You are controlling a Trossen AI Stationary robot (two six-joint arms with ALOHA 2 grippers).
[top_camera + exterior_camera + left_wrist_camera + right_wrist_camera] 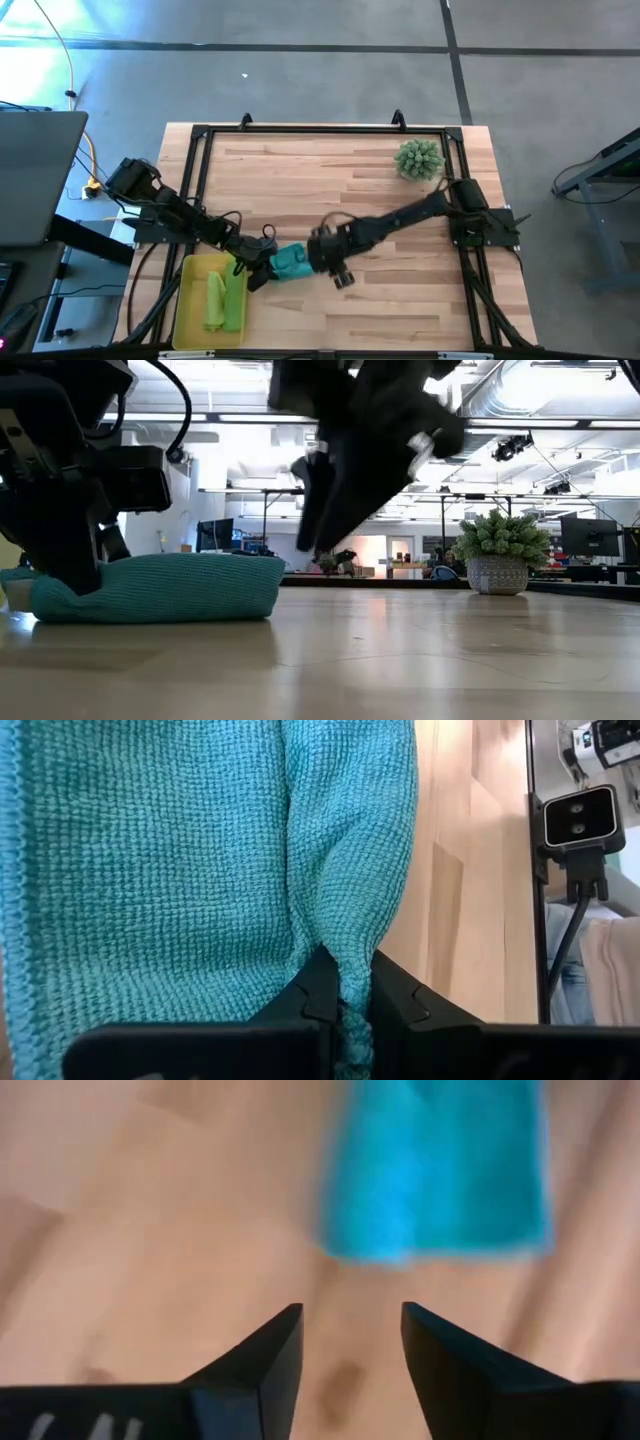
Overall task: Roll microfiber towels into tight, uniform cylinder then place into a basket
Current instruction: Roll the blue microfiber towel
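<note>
The teal towel [292,262] lies as a loose roll on the table near its front left; the low view shows it lying flat [170,588]. My left gripper [258,266] is shut on the towel's left end. My right gripper [350,1318] is open and empty, lifted off the table just to the right of the towel [440,1170]. It shows blurred in the low view [318,520]. The two lime green towels [226,300] lie side by side in the yellow basket [190,300] at the front left corner. My left gripper pinches a raised fold of the teal towel [352,982] between its two fingers, at the end of the roll toward the table's left. It comes from the left, slanting down [62,565]. The towel rests on the table and bunches toward the pinch.
A spiky green plant in a pot [418,158] stands at the far right of the table [498,552]. The basket's rim [182,268] lies just left of and nearer than the left gripper. Bare wood [400,300] stretches to the right of the towel.
</note>
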